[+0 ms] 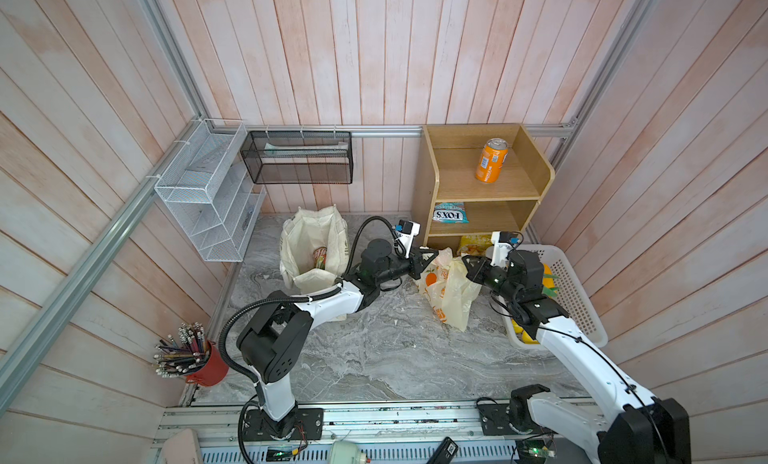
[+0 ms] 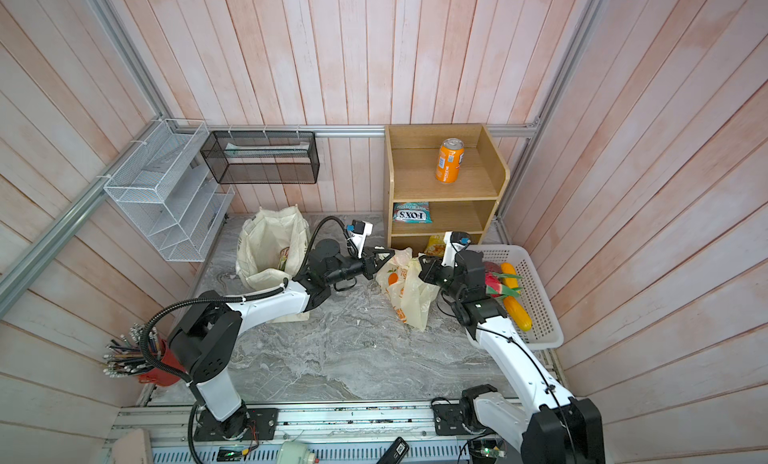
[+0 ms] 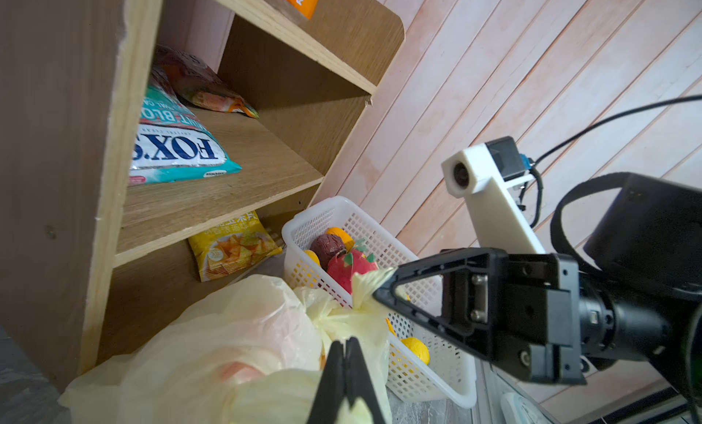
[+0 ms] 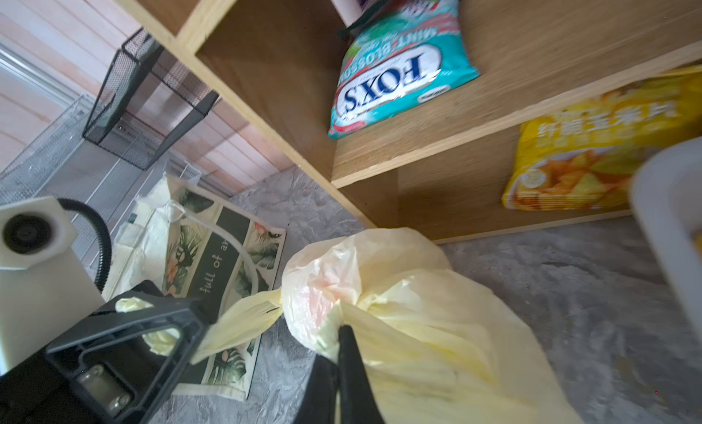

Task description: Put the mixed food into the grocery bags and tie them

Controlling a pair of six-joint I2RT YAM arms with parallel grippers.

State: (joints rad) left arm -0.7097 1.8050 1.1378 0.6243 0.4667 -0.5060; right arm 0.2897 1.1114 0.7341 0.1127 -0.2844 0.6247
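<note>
SITE: robot test cell, dressed as a pantry corner | WALLS: plank-pattern panels [image 1: 374,46] were fixed to aluminium framing [image 1: 386,130] | SURFACE: marble-print tabletop [image 1: 395,358] | RIG: left arm [image 1: 324,306] and right arm [image 1: 582,358] were bolted to a slotted base rail [image 1: 395,418] | DRESSING: wooden shelf unit [image 1: 465,179], wire rack [image 1: 195,191], pencil pot [image 1: 210,368], toy fruits [image 2: 517,312].

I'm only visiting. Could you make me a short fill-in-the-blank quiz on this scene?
1. The orange can stands on the ___ shelf of the wooden shelf unit.
2. The FOX'S packet lies on the ___ shelf.
3. The left hand and right hand both grip the thin bag, made of ___.
4. The pencils stand in a ___ cup.
Missing words: top; middle; plastic; red.
</note>
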